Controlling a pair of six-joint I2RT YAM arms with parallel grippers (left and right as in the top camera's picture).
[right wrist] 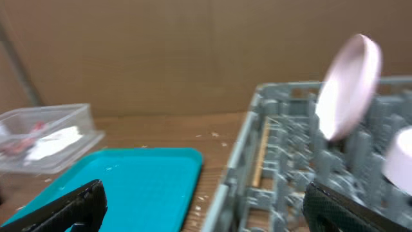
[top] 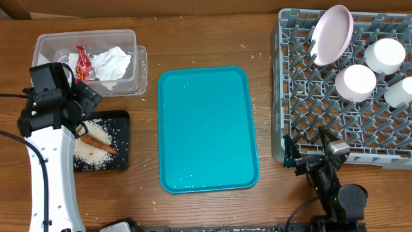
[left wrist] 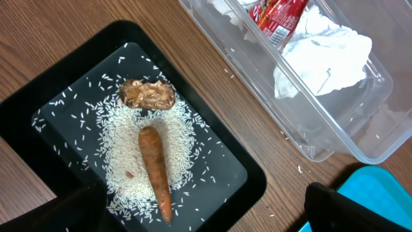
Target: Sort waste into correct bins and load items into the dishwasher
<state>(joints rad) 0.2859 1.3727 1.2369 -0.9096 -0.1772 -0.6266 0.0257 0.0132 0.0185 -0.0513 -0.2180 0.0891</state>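
A black tray [top: 123, 117] holds scattered rice, an orange carrot [top: 100, 144] and a brown food lump [left wrist: 148, 95]. The carrot [left wrist: 154, 171] lies on the rice pile. My left gripper [left wrist: 199, 209] hovers open and empty above this tray [left wrist: 77, 58]; in the overhead view it [top: 82, 122] sits over the tray's top left. A clear plastic bin [top: 45, 45] holds a red wrapper [top: 83, 62] and crumpled tissue [top: 112, 62]. The grey dish rack [top: 296, 84] holds a pink plate [top: 333, 33] and white cups [top: 356, 82]. My right gripper [right wrist: 206, 212] is open and empty by the rack's front left corner.
An empty teal tray [top: 206, 129] lies in the middle, between the black tray and the rack. Loose rice grains dot the wooden table. The clear bin [left wrist: 335, 145] stands right beside the black tray. The rack's wall [right wrist: 283, 148] is just in front of my right gripper.
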